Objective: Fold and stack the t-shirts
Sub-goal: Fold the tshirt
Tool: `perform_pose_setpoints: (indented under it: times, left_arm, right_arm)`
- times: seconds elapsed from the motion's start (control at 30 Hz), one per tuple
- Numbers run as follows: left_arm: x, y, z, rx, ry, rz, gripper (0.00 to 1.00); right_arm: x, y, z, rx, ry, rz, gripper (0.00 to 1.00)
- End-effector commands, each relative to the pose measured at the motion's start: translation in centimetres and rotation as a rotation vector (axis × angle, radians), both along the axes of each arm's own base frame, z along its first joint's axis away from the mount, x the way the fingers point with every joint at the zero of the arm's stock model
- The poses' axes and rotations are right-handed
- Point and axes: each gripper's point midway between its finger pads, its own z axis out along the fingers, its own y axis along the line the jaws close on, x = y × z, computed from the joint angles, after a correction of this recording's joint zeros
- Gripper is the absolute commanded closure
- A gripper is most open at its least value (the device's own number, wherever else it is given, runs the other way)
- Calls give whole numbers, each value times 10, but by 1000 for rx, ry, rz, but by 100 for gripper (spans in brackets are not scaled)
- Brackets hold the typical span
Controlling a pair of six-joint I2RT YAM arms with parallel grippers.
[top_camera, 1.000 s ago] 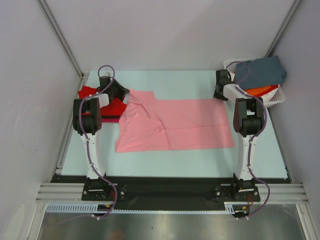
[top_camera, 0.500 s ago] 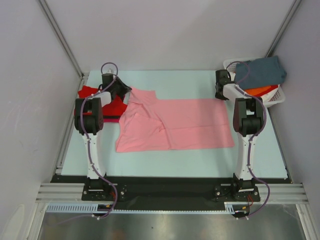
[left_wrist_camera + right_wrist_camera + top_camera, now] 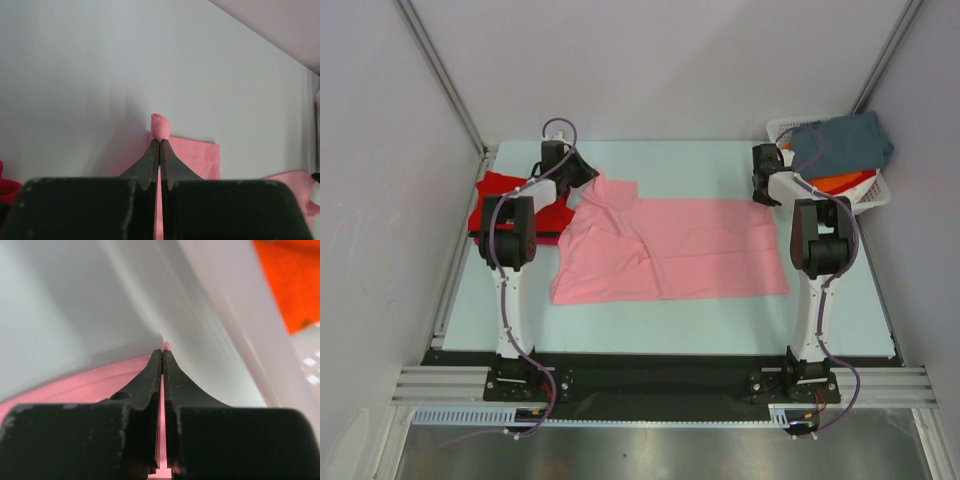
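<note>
Item 1: light pink t-shirt, spread flat across the middle of the counter, long axis left to right, near hem straight, left part creased. Far-left corner raised and gripped in the closed left jaws, with 1 small roll of cloth poking past the tips. Far-right corner gripped in the closed right jaws, just beside the white basket. Item 2: red t-shirt, bunched at the counter's left edge, near the pink shirt. Item 3: grey-blue t-shirt, draped over the basket above an orange t-shirt. Bare counter shows in 2 bands, 1 along the near edge and 1 between shirt and back wall.
</note>
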Motion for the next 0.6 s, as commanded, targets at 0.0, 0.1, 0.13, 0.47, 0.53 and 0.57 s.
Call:
perform_pose_setpoints:
  times: [0.0, 0.1, 0.13, 0.47, 0.53, 0.57]
  left_arm:
    - [11, -3, 55, 48, -133, -17, 99]
    - [10, -5, 60, 51, -145, -18, 100]
    - [10, -5, 62, 50, -150, -18, 100]
    - [1, -10, 86, 52, -214, -31, 100]
    - [0, -9, 100, 51, -256, -27, 100]
    - [-2, -7, 99, 59, -257, -22, 100]
  right_arm:
    - [3, -8, 49, 13, -126, -40, 100]
    - [0, -11, 67, 16, -159, -42, 100]
    - [-1, -13, 74, 17, -170, -43, 100]
    - [0, -12, 74, 68, -164, -25, 100]
    - [0, -7, 72, 88, -158, -9, 100]
    - [0, -6, 71, 94, -157, -6, 100]
